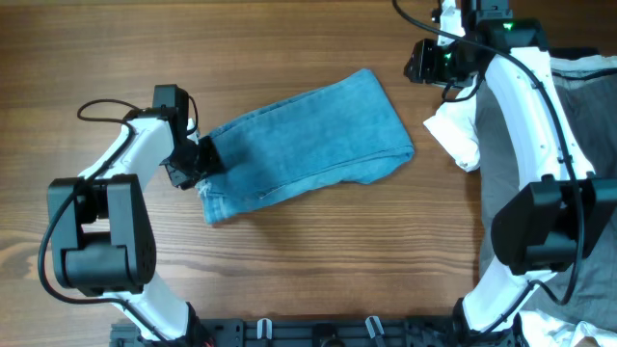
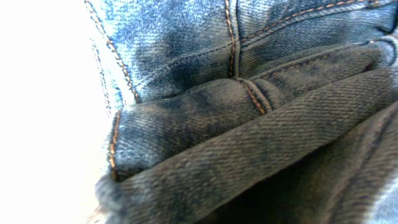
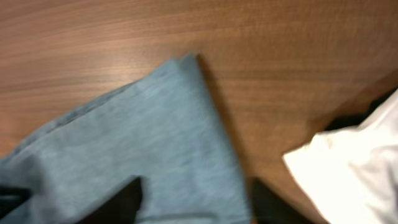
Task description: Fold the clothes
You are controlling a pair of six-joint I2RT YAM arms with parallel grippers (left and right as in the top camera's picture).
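The left gripper sits at the left end of the jeans, touching the denim at middle left of the overhead frame. Its fingers are hidden against the cloth, and its wrist view is filled with denim, so I cannot tell whether they are pinching the fabric or only resting on it. That close view shows the jeans as faded blue twill with orange-brown stitching along the seams and a thick bunched fold running across the lower half.

The right gripper has its fingers spread well apart, seen as two dark blurred shapes at the bottom edge of its wrist view. They grip nothing; they do not touch the jeans, whose pale blue corner points toward the top centre. In the overhead view this right gripper is at upper right, beyond the far right corner of the jeans.

From above, the jeans lie in a compact, roughly rectangular bundle at the centre of the wooden table, slanting from lower left to upper right, with a frayed whitish hem at the lower left end. A white cloth lies just right of the bundle, apart from it, and a dark grey garment lies at the right edge
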